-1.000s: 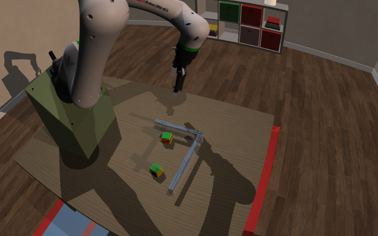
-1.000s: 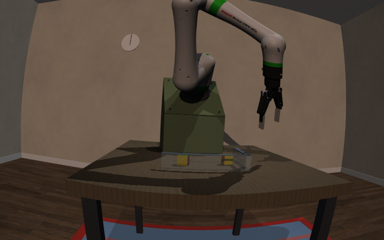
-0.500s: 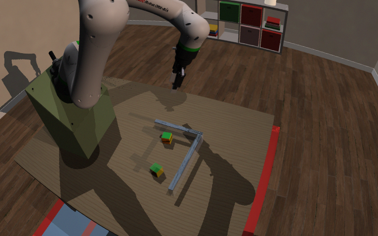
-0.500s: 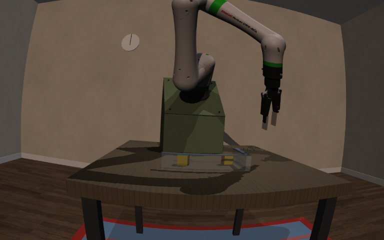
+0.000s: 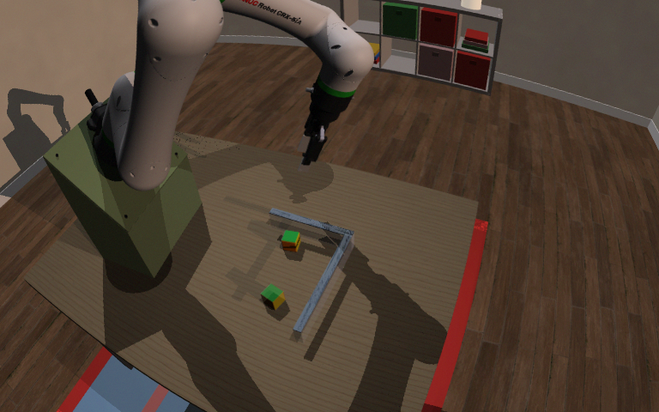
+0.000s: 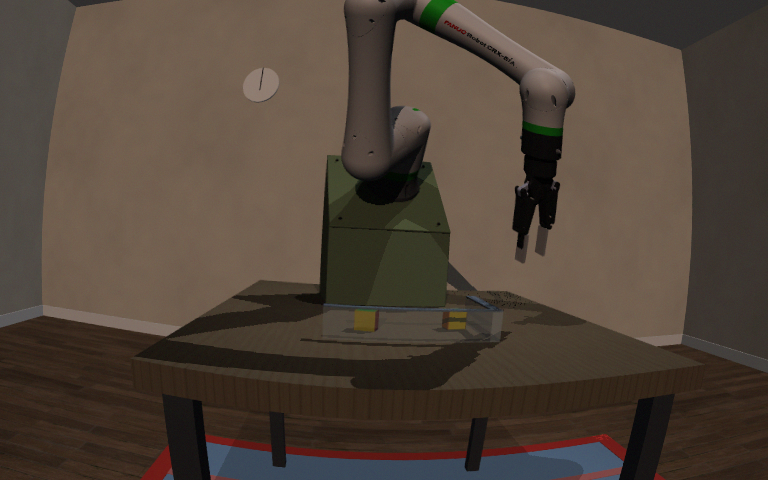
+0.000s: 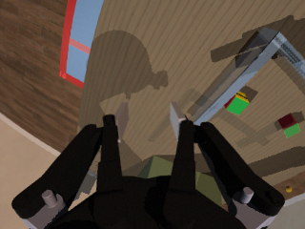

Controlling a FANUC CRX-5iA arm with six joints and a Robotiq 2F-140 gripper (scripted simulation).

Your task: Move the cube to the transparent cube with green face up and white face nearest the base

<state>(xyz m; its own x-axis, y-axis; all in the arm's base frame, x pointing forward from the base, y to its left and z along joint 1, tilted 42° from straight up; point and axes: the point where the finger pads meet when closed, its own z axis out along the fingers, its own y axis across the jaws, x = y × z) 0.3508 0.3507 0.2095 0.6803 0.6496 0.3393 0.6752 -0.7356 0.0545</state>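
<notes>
The solid cube [image 5: 272, 296] [image 6: 365, 319] [image 7: 289, 126] lies on the table with its green face up and a yellow side towards the top camera. The transparent cube [image 5: 290, 240] [image 6: 454, 320] [image 7: 238, 103] sits inside the corner of the L-shaped wall, green on top, with faint red and yellow bands on its sides. My gripper [image 5: 306, 162] [image 6: 531, 251] [image 7: 149, 110] hangs high above the far part of the table, well away from both cubes. Its fingers stand partly apart with nothing between them.
A low see-through L-shaped wall [image 5: 320, 281] [image 6: 487, 325] [image 7: 254, 57] stands on the table [image 5: 413, 233] beside the cubes. The green robot pedestal [image 5: 130, 214] [image 6: 385, 254] stands at the table's edge. A shelf [image 5: 437, 43] stands far off on the floor.
</notes>
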